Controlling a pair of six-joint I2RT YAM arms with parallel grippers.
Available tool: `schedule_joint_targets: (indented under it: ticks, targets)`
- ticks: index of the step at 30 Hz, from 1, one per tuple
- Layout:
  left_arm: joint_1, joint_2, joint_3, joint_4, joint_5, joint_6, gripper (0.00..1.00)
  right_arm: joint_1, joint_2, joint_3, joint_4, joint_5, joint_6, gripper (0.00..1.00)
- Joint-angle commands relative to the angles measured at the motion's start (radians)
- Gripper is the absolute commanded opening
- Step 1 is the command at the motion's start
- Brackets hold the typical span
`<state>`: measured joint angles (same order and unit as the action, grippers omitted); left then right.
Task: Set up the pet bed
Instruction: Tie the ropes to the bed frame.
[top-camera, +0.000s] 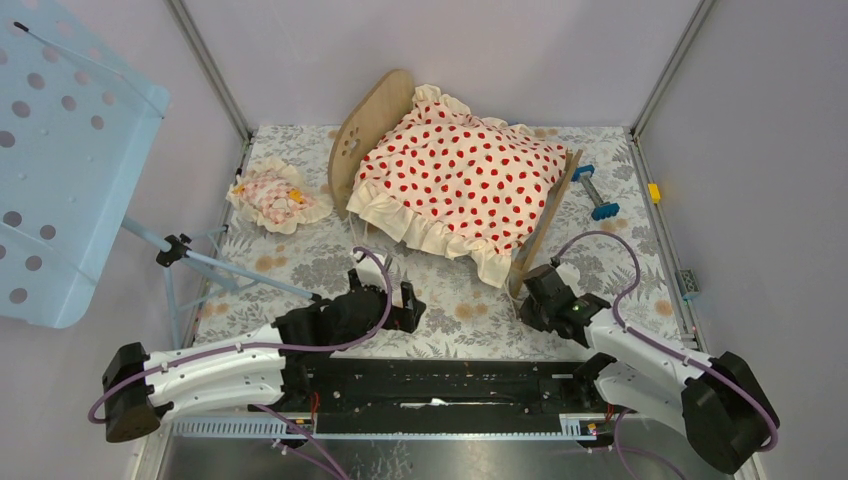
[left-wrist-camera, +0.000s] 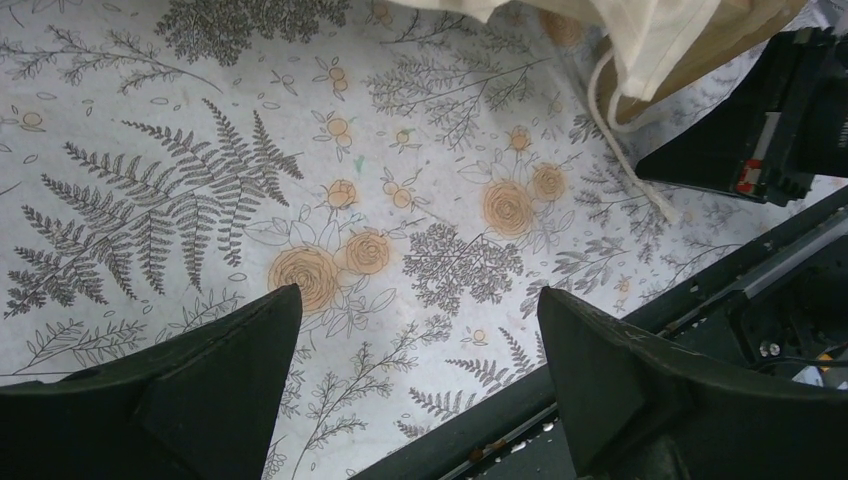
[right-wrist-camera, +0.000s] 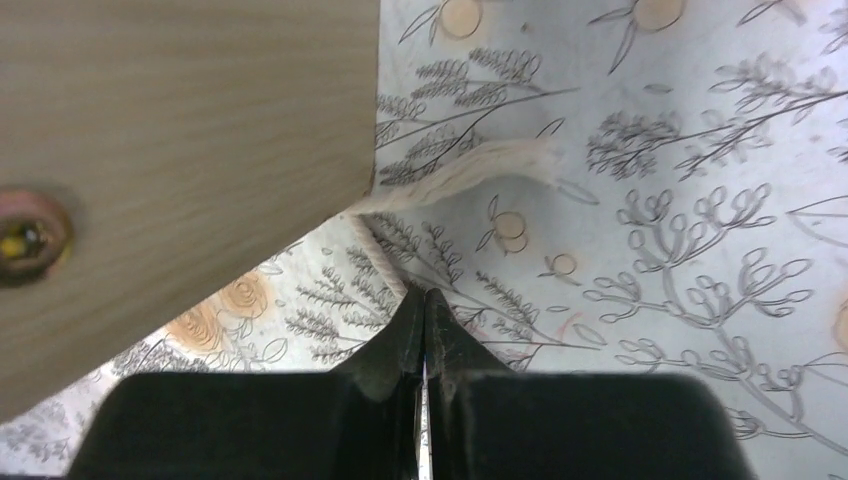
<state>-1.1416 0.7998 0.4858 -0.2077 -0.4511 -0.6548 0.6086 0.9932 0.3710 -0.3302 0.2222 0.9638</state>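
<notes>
The fingers (left-wrist-camera: 240, 350) of the left gripper (left-wrist-camera: 418, 300) are spread wide with nothing between them, held well above a flower-printed tablecloth (left-wrist-camera: 200, 150). The right gripper (right-wrist-camera: 422, 300) has its fingers pressed together. A cream cord (right-wrist-camera: 450, 175) runs from under a wooden board right up to their tips, but it is not possible to tell whether the cord is pinched or only lies beside them.

From above, the pet bed (top-camera: 368, 130) stands toward the back of the table, its rounded headboard on the left and its low footboard (top-camera: 545, 230) nearest the right gripper. A cream ruffled blanket with red dots (top-camera: 460, 170) covers the whole bed and hangs over its near side. A small pink pillow (top-camera: 272, 198) lies on the cloth to the left of the headboard, apart from the bed.

The task looks part done: the bed is upright and the blanket is on, though it is rumpled and spills past the frame. The pillow is probably yet to be put in place, and the blanket may want straightening.

The mattress is fully hidden under the blanket. The cutouts in the headboard show only as small dark openings. The right wrist view shows only a corner of plain wood with one screw fitting (right-wrist-camera: 25, 238) (likely the footboard, though this is a guess). A small blue toy (top-camera: 595, 192) lies beyond the footboard.
</notes>
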Motion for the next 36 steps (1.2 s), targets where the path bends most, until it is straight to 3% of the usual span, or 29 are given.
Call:
schedule_joint_targets:
  ticks: [1,13,18,24,27,31,36]
  targets:
    - [-0.002,0.022,-0.009,0.057,0.018,-0.011,0.95,0.047,0.001,-0.041,0.002,-0.071,0.056,0.0]
    - [-0.002,0.027,0.015,0.026,0.016,0.0,0.95,0.195,0.181,0.012,0.265,-0.009,0.161,0.0]
    - [-0.002,0.002,0.018,0.001,-0.002,0.0,0.95,0.198,-0.004,0.023,0.103,0.156,0.128,0.02]
    - [-0.003,0.03,0.007,0.082,0.015,0.032,0.95,0.198,-0.366,0.028,-0.221,0.35,0.113,0.27]
    - [-0.008,0.099,0.016,0.168,0.039,0.059,0.95,0.197,-0.479,0.06,-0.328,0.395,0.099,0.34]
    - [-0.054,0.279,0.072,0.292,0.045,0.101,0.95,0.197,-0.515,0.153,-0.445,0.466,0.048,0.36]
    - [-0.129,0.524,0.16,0.429,-0.004,0.112,0.97,0.197,-0.437,0.263,-0.431,0.474,-0.037,0.39]
